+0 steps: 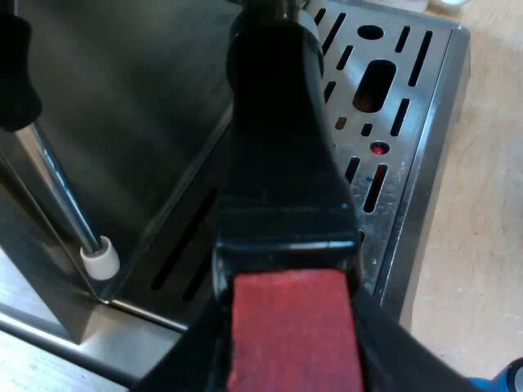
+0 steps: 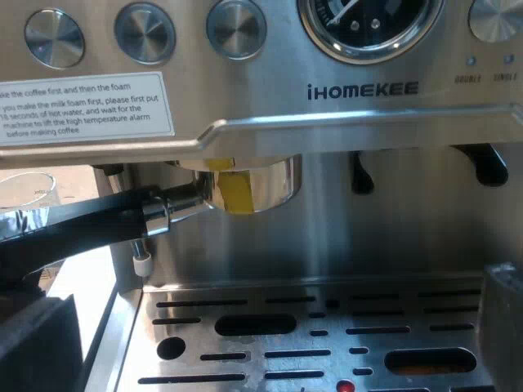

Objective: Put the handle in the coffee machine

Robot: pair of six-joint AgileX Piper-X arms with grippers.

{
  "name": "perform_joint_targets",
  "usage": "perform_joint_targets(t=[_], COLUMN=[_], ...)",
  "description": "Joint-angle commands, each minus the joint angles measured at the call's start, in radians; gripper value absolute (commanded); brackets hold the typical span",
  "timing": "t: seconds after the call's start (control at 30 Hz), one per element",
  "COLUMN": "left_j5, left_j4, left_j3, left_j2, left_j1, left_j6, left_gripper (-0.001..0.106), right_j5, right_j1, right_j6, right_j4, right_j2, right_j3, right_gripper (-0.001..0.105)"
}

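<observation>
Metal holder (image 2: 245, 186) sits up under espresso machine (image 2: 359, 90) front, ahead of left hand (image 1: 286, 327), which clamps its dark handle (image 1: 278, 147) near the red end. Likely heavy, rigid, smooth; grip handle firmly for the twist. Empty right hand (image 2: 270, 335) hangs wide open over drip tray (image 2: 327, 314).

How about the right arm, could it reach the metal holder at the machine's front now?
Probably yes. Its open fingers face the espresso machine front-on, with nothing between them and the metal holder. The dark handle juts off sideways.
</observation>
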Motion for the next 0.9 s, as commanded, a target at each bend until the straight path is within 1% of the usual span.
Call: perform_joint_targets(t=[0.03, 0.17, 0.43, 0.63, 0.73, 0.9], left_j5=[0.06, 0.065, 0.073, 0.088, 0.121, 0.121], left_j4=[-0.016, -0.017, 0.054, 0.048, 0.046, 0.041], left_j3=[-0.01, -0.01, -0.01, -0.01, -0.01, -0.011], left_j2=[-0.008, -0.008, -0.008, -0.008, -0.008, -0.008], left_j1=[0.018, 0.046, 0.033, 0.031, 0.031, 0.031], left_j6=[-0.012, -0.01, 0.062, 0.06, 0.06, 0.06], left_gripper=[0.0, 0.0, 0.0, 0.0, 0.0, 0.0], right_j5=[0.014, 0.014, 0.014, 0.014, 0.014, 0.014], right_j1=[-0.005, -0.005, -0.005, -0.005, -0.005, -0.005], right_j6=[-0.01, -0.01, -0.01, -0.01, -0.01, -0.01], right_j4=[0.004, 0.004, 0.004, 0.004, 0.004, 0.004], right_j2=[0.0, 0.0, 0.0, 0.0, 0.0, 0.0], right_j3=[0.001, 0.001, 0.001, 0.001, 0.001, 0.001], right_gripper=[0.102, 0.102, 0.102, 0.102, 0.102, 0.102])
